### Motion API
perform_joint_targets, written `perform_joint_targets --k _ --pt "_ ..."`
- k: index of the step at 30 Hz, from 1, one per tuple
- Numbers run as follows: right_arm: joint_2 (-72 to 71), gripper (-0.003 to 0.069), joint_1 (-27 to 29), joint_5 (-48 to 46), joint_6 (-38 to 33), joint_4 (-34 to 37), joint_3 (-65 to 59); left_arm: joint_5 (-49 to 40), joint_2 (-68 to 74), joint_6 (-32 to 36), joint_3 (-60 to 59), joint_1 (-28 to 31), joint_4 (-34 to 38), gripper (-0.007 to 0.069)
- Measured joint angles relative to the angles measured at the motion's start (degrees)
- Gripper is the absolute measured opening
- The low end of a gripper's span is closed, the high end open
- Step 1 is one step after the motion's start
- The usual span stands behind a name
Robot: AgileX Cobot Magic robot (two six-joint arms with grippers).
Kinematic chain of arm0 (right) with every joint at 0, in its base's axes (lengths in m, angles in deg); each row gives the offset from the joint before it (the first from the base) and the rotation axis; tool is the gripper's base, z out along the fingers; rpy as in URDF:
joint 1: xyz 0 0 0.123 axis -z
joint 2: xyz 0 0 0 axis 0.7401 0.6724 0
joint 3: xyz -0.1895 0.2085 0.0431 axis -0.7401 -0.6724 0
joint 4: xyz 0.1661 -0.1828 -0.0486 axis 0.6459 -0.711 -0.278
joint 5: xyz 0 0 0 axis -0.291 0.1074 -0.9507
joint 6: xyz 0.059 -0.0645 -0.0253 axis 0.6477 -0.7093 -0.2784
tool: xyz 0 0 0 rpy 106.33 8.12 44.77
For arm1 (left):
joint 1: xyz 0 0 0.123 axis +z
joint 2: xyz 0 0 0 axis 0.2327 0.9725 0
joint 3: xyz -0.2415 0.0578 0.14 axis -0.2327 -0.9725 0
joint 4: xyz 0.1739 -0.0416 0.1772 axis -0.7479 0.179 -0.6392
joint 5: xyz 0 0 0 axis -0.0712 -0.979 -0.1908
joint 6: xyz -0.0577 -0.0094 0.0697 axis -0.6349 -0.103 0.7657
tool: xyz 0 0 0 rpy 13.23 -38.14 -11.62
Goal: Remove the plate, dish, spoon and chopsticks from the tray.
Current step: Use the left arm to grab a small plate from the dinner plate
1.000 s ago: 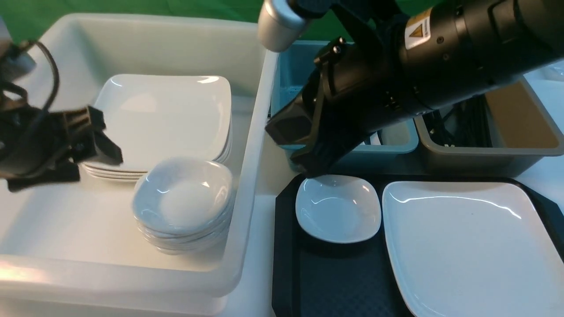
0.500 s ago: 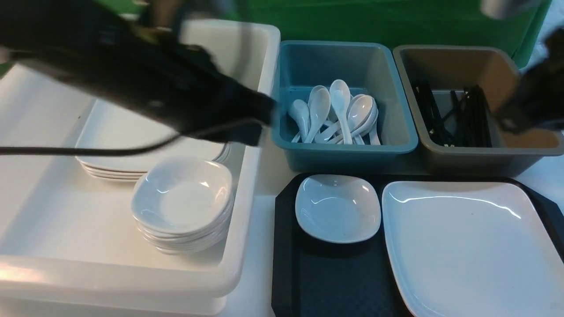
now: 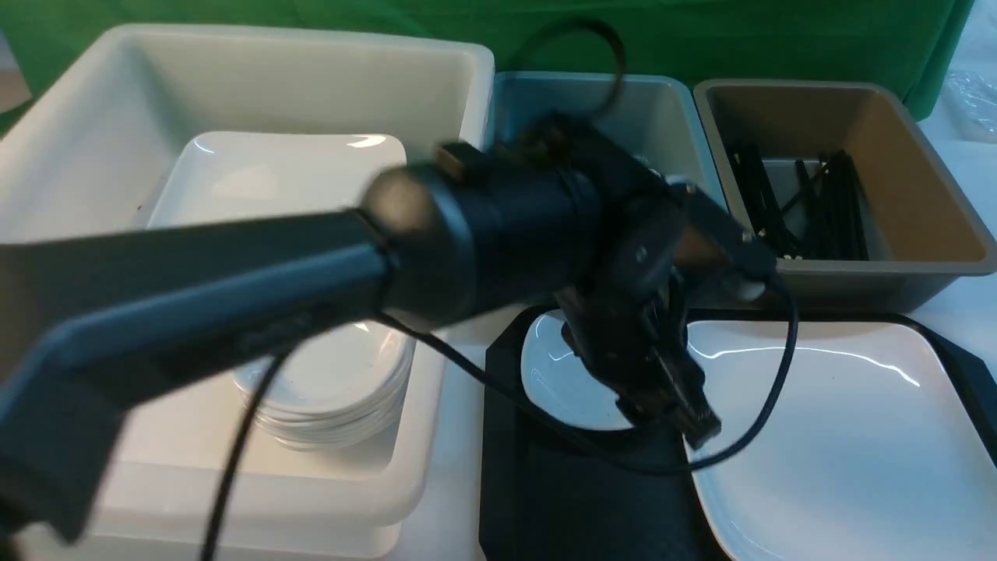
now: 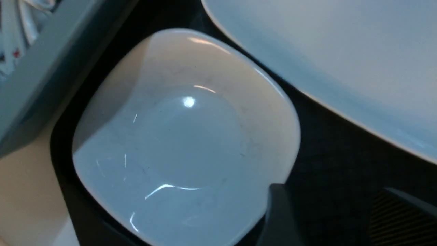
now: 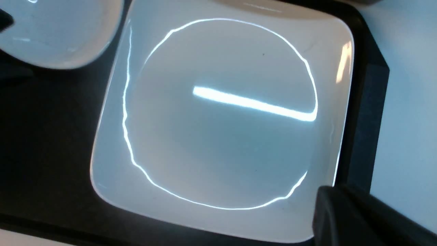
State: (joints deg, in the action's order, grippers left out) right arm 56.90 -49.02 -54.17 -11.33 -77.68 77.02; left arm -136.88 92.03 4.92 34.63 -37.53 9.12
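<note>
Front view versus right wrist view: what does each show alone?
Only the front view: the big white plastic tub, the blue tub and the brown tub of thin black chopsticks. Only the right wrist view: one dark gripper finger. Both: the large glossy white square plate and small white rounded-square dish on the flat black tray.

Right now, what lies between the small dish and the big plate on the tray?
Nothing but a bare strip of the black tray separates the dish from the plate; they do not touch. The left wrist view shows it.
</note>
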Motion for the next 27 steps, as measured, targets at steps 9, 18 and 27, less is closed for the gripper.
perform_joint_targets --k 9,18,27 --pt "-0.8 0.0024 0.0 -0.3 -3.5 6.4 0.0 4.6 6.6 0.7 0.1 -0.1 -5.1 0.0579" --pt "-0.8 0.0024 0.0 -2.1 -15.8 21.6 0.0 5.7 9.8 0.7 0.2 -0.1 -9.0 0.0430" --pt "-0.8 0.0024 0.0 -1.2 -18.0 23.4 0.0 -0.5 8.8 1.4 5.2 -0.1 -6.5 0.0065"
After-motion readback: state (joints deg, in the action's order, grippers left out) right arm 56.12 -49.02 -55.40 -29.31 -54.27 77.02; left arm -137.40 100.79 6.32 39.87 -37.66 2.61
